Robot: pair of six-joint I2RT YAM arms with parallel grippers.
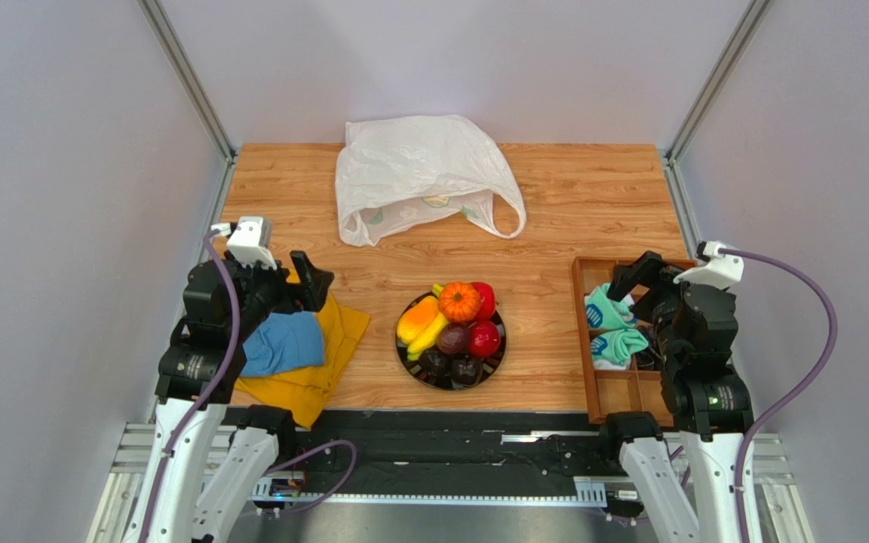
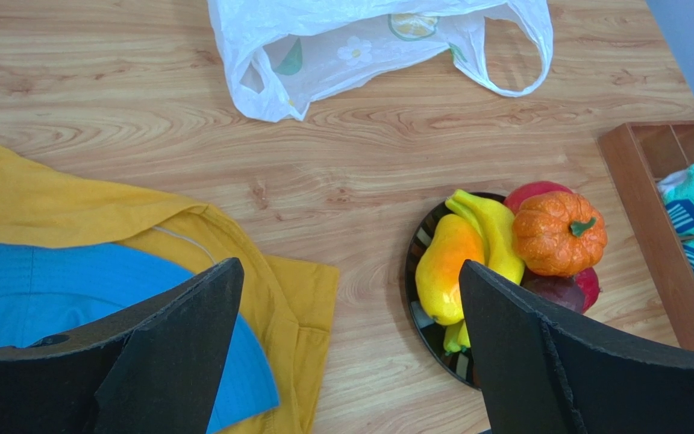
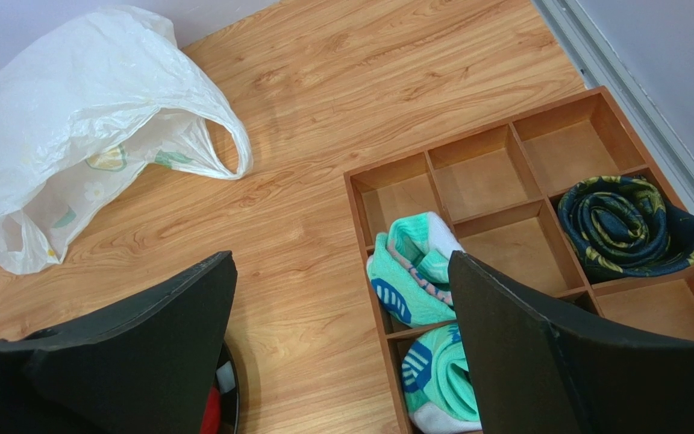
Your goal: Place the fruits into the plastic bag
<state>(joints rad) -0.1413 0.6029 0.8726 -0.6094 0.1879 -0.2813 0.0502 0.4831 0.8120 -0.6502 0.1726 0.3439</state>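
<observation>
The left claw [image 2: 349, 294] and the right claw [image 3: 342, 271] both gape wide and empty, with the fruits [image 1: 453, 328] heaped on the black plate [image 2: 424, 329] mid-way along the surface [image 1: 586, 204], well apart from the plastic bag [image 1: 416, 175] lying farther back

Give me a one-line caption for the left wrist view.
Open left fingers over the blue cloth and yellow cloth, with the plate of fruits and the plastic bag ahead on the wooden table.
</observation>
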